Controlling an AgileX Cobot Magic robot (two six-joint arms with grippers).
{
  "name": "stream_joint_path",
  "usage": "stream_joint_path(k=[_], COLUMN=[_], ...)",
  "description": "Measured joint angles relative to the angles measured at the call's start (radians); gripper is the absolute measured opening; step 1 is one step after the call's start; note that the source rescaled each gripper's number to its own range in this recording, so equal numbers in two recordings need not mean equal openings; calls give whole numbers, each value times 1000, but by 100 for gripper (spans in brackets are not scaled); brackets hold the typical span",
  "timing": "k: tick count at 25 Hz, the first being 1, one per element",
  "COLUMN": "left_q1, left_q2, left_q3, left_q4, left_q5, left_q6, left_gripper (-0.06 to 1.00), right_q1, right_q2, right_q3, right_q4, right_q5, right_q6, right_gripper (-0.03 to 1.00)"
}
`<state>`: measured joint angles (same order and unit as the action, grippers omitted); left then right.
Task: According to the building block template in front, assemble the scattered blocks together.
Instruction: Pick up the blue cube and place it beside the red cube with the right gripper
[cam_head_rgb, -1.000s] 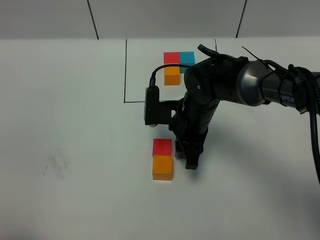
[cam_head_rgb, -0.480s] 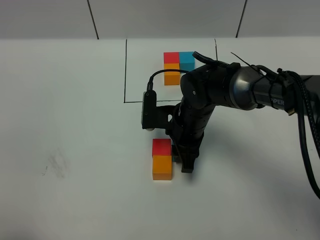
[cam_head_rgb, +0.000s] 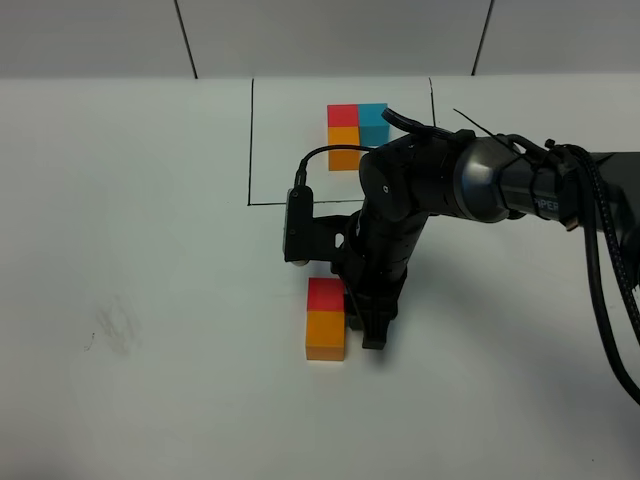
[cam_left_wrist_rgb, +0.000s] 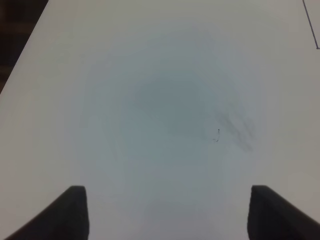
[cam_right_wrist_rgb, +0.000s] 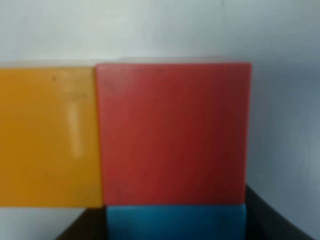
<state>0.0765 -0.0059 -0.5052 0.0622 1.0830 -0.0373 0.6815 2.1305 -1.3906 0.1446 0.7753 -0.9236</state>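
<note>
sitting between the right gripper (cam_head_rgb: 368, 325) fingers, blue cube (cam_right_wrist_rgb: 175, 221) touches red cube (cam_right_wrist_rgb: 172, 132).

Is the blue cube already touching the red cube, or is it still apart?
Touching. In the right wrist view the blue cube sits flush against the red cube, no gap showing.

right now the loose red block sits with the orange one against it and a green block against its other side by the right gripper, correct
Not quite: that third block is blue, not green. The right wrist view shows it flush against the red block, with the orange block against the red one's adjoining side. In the high view the right gripper hides it.
</note>
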Motion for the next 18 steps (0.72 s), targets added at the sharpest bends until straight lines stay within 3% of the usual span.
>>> stream_joint_path(k=[5, 6, 8, 11, 14, 18], left_q1=[0, 0, 0, 0, 0, 0], left_q2=[0, 0, 0, 0, 0, 0], left_q3=[0, 0, 0, 0, 0, 0], left_q4=[0, 0, 0, 0, 0, 0], left_q5=[0, 0, 0, 0, 0, 0], left_q6=[0, 0, 0, 0, 0, 0], left_gripper=[49, 49, 49, 49, 49, 49], right_q1=[0, 0, 0, -3, -44, -168], right_q2=[0, 0, -2, -44, -129, -266], right_q3=[-1, -1, 1, 1, 1, 1], right_q4=[5, 8, 7, -52, -125, -209], right_q5=[6, 9, 26, 69, 128, 195], right_q6=[4, 9, 41, 157, 325, 539], right_gripper=[32, 39, 62, 91, 98, 100])
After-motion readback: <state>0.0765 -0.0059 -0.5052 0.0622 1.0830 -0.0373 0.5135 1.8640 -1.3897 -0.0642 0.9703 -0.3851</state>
